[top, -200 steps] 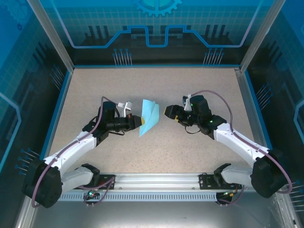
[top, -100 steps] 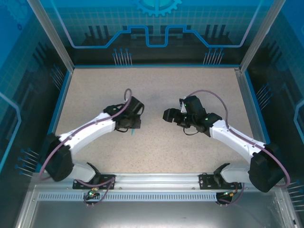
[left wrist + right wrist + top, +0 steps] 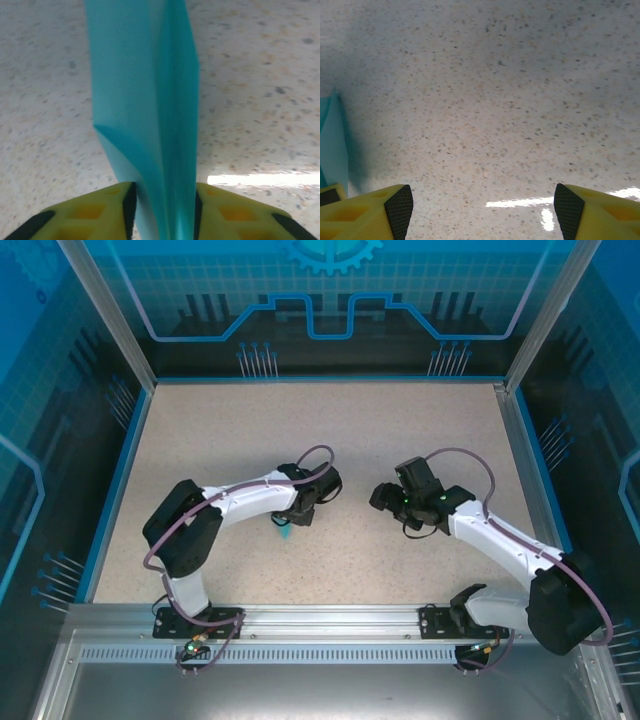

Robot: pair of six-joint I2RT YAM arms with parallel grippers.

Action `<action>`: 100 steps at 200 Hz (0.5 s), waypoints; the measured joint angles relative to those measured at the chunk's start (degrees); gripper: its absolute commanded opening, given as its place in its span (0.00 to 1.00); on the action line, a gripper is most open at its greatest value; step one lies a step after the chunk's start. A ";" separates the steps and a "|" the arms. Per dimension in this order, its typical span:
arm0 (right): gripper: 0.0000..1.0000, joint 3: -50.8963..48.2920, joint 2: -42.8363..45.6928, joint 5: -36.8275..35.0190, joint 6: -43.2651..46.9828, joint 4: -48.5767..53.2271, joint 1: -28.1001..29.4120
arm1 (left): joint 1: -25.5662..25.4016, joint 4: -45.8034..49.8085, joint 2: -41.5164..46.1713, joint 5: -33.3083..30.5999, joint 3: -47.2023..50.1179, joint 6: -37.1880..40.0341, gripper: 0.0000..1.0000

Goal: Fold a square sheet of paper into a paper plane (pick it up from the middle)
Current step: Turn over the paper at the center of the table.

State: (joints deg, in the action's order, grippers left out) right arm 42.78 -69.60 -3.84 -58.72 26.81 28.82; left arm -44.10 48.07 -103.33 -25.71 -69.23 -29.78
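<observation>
The left arm curls in a wide arc to mid-table, and the left gripper [image 3: 164, 202] sits low with the folded cyan paper [image 3: 145, 100] standing on edge between its jaws. I cannot tell whether they pinch it. The right arm reaches inward. The right gripper [image 3: 482, 200] is spread wide over the speckled table [image 3: 495, 100], near the paper.

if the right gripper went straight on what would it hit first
Probably the tabletop: bare surface lies between the right gripper's open fingers. The folded cyan paper sits at the view's left edge, outside that line, though depth is unclear.
</observation>
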 measured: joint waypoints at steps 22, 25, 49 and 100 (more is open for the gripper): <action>0.78 0.00 0.09 -0.24 0.02 0.33 0.00 | 0.07 -2.36 0.28 4.00 0.00 -0.20 0.63; 0.78 0.00 0.09 -0.26 0.07 0.31 0.00 | 0.07 -2.75 0.46 4.81 0.00 -0.11 0.65; 0.78 0.00 0.02 0.87 1.40 -0.55 0.02 | 1.57 -7.17 5.49 11.32 1.99 -0.28 0.78; 0.61 5.27 -7.17 3.67 4.94 -5.73 7.67 | 14.75 -16.63 23.74 23.08 13.51 -3.85 0.86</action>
State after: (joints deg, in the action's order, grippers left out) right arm 48.05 -76.77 -0.16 -53.78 21.08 36.49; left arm -29.34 31.44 -79.59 -2.63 -55.72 -33.63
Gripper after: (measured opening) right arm 0.672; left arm 0.852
